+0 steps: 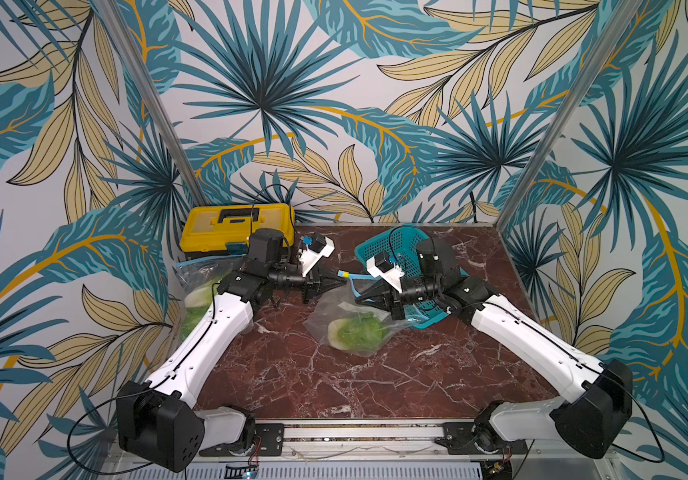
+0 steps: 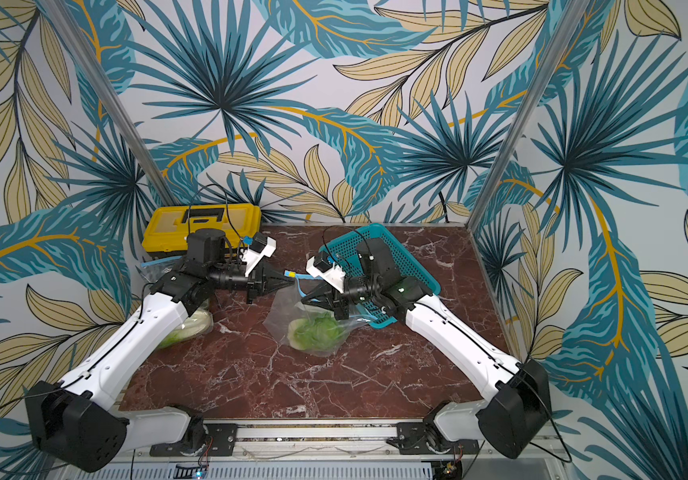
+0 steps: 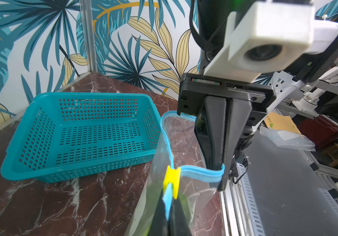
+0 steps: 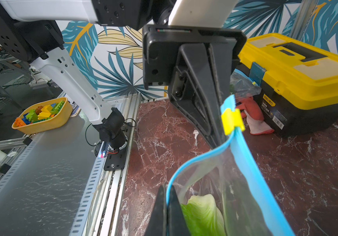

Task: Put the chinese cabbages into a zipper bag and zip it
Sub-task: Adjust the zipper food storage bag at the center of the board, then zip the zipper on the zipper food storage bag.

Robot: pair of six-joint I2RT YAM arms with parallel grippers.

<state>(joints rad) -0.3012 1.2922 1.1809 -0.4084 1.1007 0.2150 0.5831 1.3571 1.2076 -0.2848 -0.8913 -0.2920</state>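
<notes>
A clear zipper bag [image 1: 331, 318] with a blue zip strip hangs between my two grippers over the marble table. One chinese cabbage [image 1: 356, 331] [image 4: 202, 214] lies in its bottom, which rests on the table. My left gripper [image 3: 169, 196] [image 1: 340, 279] is shut on the blue strip's end, right beside the yellow slider [image 3: 171, 179] [image 4: 232, 121]. My right gripper [image 4: 167, 190] [image 1: 359, 296] is shut on the blue rim further along. Between the two grips the mouth gapes. A second clear bag [image 2: 186, 328] with cabbage inside lies under my left arm.
A teal perforated basket [image 3: 78, 132] [image 1: 400, 245] sits tilted behind my right arm. A yellow toolbox [image 1: 225, 226] [image 4: 298, 77] stands at the back left, with a red and white cloth [image 4: 255, 118] beside it. A yellow bowl of toy bricks [image 4: 43, 116] sits off the table.
</notes>
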